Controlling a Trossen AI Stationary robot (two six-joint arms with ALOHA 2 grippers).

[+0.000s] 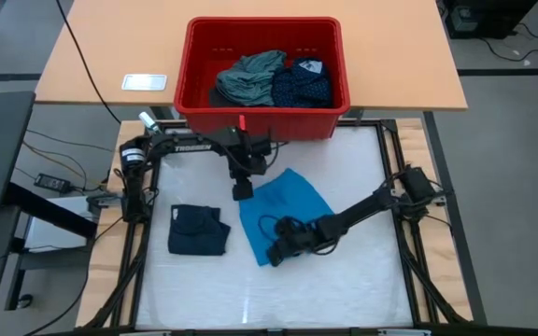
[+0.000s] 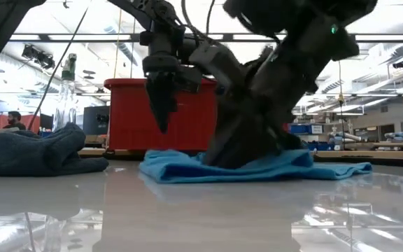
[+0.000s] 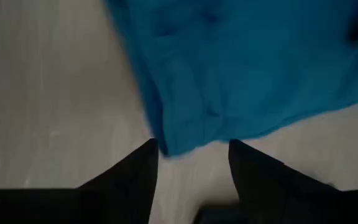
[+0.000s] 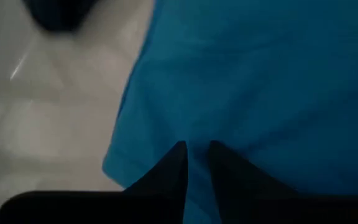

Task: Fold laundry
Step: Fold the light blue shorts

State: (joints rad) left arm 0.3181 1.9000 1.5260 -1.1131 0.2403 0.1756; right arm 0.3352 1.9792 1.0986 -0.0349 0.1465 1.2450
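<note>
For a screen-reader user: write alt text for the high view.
Seen from above, both dark arms work on a bright blue garment on the white table: the right gripper at its near corner, the left gripper at its far edge. A folded dark navy piece lies beside it; a red bin holds more clothes.

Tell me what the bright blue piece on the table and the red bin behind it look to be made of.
Bright blue garment: soft matte cloth, probably a knit; it lies limp on the table, with wrinkles and a stitched hem in the wrist views. Red bin: rigid plastic by its look, with smooth, evenly coloured walls, straight edges and a moulded rim.
</note>
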